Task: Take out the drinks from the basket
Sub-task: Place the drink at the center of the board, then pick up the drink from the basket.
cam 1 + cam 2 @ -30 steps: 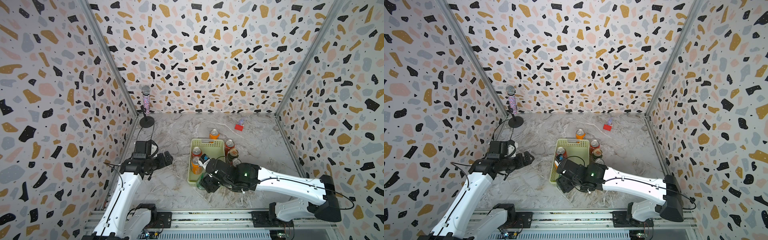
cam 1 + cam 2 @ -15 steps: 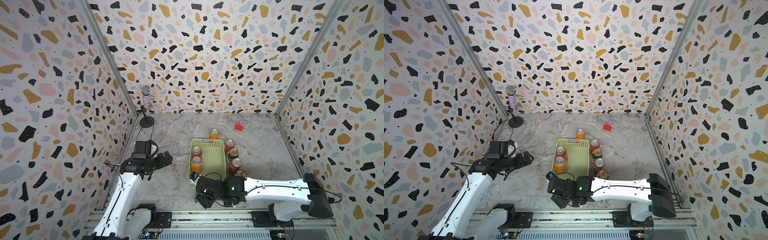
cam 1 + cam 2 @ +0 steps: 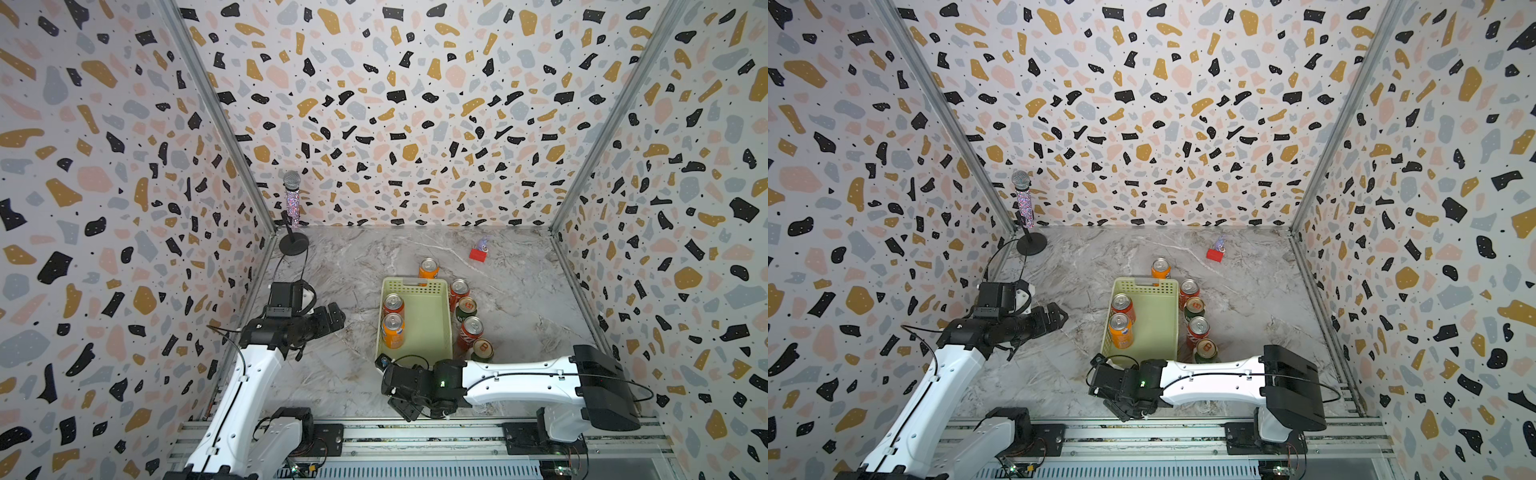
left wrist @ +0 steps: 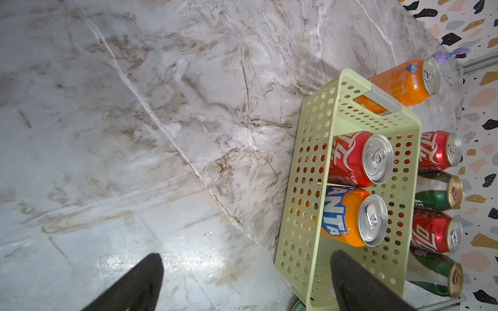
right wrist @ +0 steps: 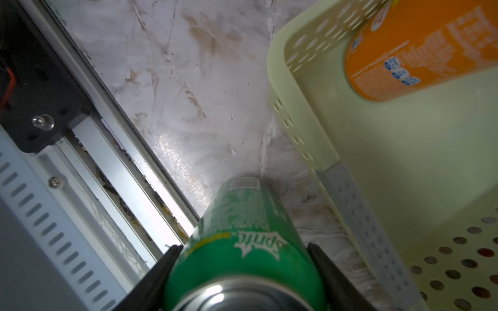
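The pale green basket (image 3: 444,316) (image 3: 1144,283) holds a red can (image 3: 393,304) and an orange can (image 3: 392,331). Another orange can (image 3: 428,268) stands behind it. Beside its right wall stand two red cans (image 3: 459,291) (image 3: 471,331) and two dark green cans (image 3: 466,309) (image 3: 482,350). In front of the basket's near end, my right gripper (image 5: 242,249) (image 3: 409,405) is shut on a bright green Sprite can (image 5: 242,215). This can is hidden under the arm in both top views. My left gripper (image 4: 245,254) (image 3: 336,313) hangs open and empty left of the basket (image 4: 318,150).
A microphone on a round stand (image 3: 292,199) is at the back left corner. A small red block (image 3: 478,254) lies at the back right. The metal front rail (image 5: 116,161) runs close beside the held can. Patterned walls enclose three sides.
My right arm has drawn back from over the basket to the front edge, carrying the green can. The cans right of the basket are now uncovered. The left arm has not moved.
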Tool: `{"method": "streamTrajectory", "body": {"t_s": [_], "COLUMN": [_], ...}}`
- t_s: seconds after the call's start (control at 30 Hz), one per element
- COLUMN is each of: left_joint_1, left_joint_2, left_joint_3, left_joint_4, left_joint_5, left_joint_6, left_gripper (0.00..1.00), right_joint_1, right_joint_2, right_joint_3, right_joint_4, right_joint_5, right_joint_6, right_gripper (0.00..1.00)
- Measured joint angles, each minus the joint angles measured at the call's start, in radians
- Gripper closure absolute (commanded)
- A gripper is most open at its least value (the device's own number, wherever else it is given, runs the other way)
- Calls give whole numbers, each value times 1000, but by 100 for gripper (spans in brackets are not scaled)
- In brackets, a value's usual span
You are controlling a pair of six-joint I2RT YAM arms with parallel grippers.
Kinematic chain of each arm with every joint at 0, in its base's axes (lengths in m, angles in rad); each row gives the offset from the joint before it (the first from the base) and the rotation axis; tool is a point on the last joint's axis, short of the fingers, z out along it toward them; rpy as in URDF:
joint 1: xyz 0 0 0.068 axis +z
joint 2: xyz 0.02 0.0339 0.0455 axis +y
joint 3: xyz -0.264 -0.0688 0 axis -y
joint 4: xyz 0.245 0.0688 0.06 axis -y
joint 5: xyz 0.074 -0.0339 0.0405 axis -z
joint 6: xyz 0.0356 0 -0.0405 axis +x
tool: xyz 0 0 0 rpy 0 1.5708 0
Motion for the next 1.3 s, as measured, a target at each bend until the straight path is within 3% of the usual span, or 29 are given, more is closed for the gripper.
{"method": "streamTrajectory", "body": {"t_s": [0.2, 0.43, 0.77, 1.17, 1.3], "left_joint_1": [0, 0, 0, 0, 0], "left_joint_2": [0, 0, 0, 0, 0], "left_joint_3": [0, 0, 0, 0, 0], "left_joint_4": [1, 6, 6, 6, 6], "left_joint_5": [0, 0, 1, 1, 1], "left_joint_6": [0, 0, 0, 0, 0], "left_gripper": [0, 0, 0, 0, 0], "right_joint_1": [0, 1, 4, -3, -73], "right_joint_2": [7, 11, 4, -156, -190], "right_joint_3": [0, 0, 2, 61, 97], "right_joint_4": [12, 18, 1, -21, -26], "right_joint_5": [10, 18, 56, 164, 163], "right_joint_6": [0, 0, 1, -14, -18], "right_gripper": [64, 39, 17, 6, 6]}}
